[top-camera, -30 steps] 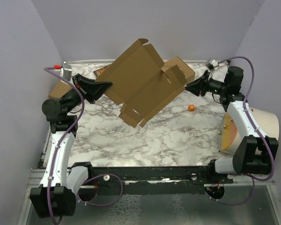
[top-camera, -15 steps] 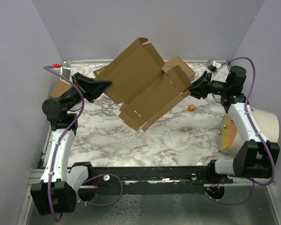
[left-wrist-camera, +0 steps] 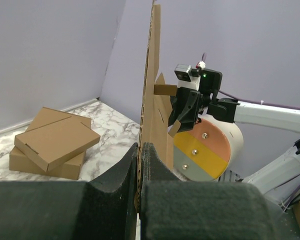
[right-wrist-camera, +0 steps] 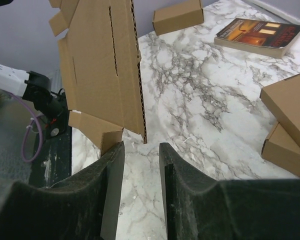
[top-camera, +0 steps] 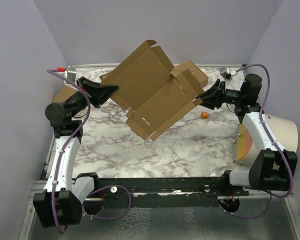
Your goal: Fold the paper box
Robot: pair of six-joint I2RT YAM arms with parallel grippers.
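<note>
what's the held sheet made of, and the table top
The paper box: plain brown corrugated cardboard, matte; its cut edge shows the fluted layer. The table: white with grey veins, looks like marble, possibly a printed laminate; the pictures do not settle which.

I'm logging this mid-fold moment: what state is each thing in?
paper box: mostly unfolded, held aloft
left hand: shut on the paper box
right hand: open, beside the paper box's edge
stacked boxes: folded shut
book: closed, lying flat
small carton: shut
</note>
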